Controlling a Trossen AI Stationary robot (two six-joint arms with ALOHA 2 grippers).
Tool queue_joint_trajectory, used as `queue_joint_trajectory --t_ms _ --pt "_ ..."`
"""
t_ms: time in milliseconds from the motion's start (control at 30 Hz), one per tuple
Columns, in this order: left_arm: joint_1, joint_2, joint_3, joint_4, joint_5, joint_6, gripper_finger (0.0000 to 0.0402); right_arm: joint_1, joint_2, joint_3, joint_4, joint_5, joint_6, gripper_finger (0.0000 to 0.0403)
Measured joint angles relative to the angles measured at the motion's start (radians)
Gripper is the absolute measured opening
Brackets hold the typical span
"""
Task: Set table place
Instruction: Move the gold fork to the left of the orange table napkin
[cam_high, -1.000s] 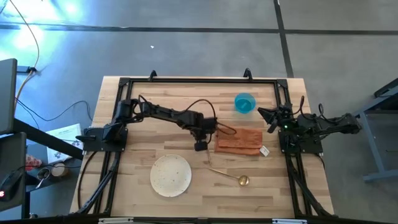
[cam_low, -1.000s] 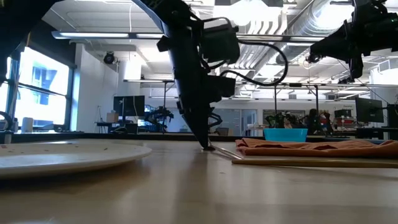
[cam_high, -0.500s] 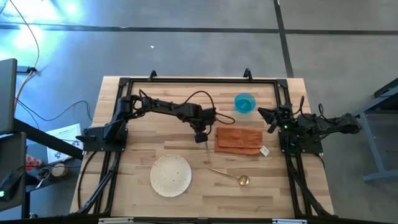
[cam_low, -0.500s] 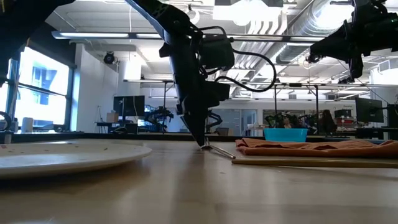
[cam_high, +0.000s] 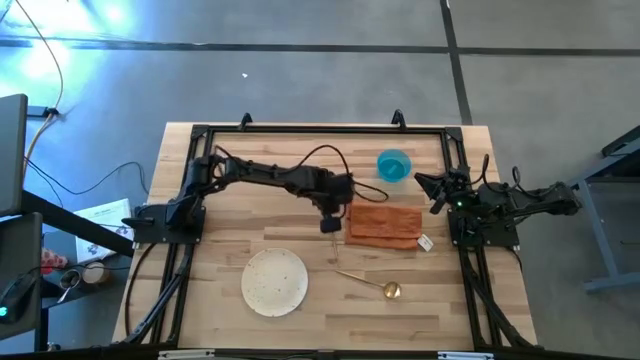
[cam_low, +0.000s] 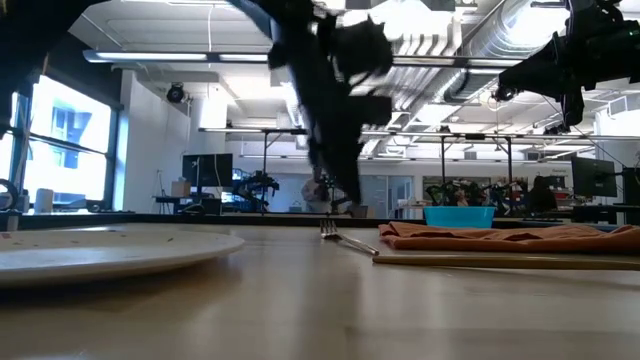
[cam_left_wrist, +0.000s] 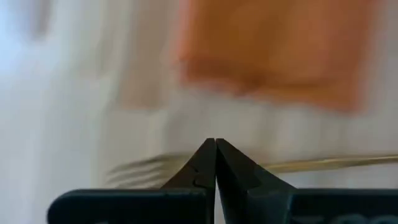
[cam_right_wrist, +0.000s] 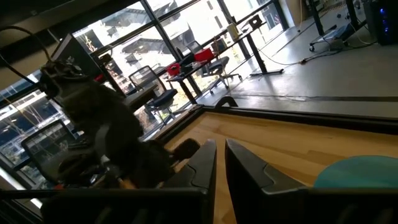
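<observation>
My left gripper (cam_high: 331, 226) is shut and empty, and the low view shows it (cam_low: 350, 205) a little above the table. The gold fork (cam_low: 345, 238) lies flat just below it, beside the near left corner of the folded rust-orange napkin (cam_high: 383, 225). The fork shows blurred in the left wrist view (cam_left_wrist: 149, 169). The speckled white plate (cam_high: 275, 281) lies near the front edge, with the gold spoon (cam_high: 372, 284) to its right. The blue bowl (cam_high: 393, 165) stands behind the napkin. My right gripper (cam_high: 432, 190) waits at the table's right edge, its fingers nearly together (cam_right_wrist: 220, 163).
A black rail frame (cam_high: 320, 130) borders the plank tabletop. Bare wood lies between the plate and the napkin and at the far left. The room beyond the table holds desks and chairs.
My left gripper, shut throughout, stood with its tips down at the fork's tine end. It has risen clear of the fork and gone a little toward the napkin. The fork stays flat on the table.
</observation>
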Motion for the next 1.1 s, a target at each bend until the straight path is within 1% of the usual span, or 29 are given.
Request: queue_joint_trajectory --t_ms 100,233,400,667,1100 --pt "-0.058 0.014 0.038 0.012 0.008 0.0 0.0 0.0 0.0 0.0 0.0 0.001 0.0 0.0026" --pt "-0.123 0.054 0.037 -0.001 0.0 -0.057 0.0 0.0 0.0 0.0 0.0 0.004 -0.001 0.0026" --pt "-0.172 0.09 0.037 -0.004 -0.004 -0.105 0.0 0.0 0.0 0.0 0.0 0.004 -0.002 0.0026" --pt "-0.182 0.091 0.038 -0.013 -0.014 -0.141 0.0 0.0 0.0 0.0 0.0 0.003 -0.005 0.0026" --pt "-0.182 0.088 0.039 -0.132 -0.023 -0.158 0.0 0.0 0.0 0.0 0.0 -0.003 -0.012 0.0026"
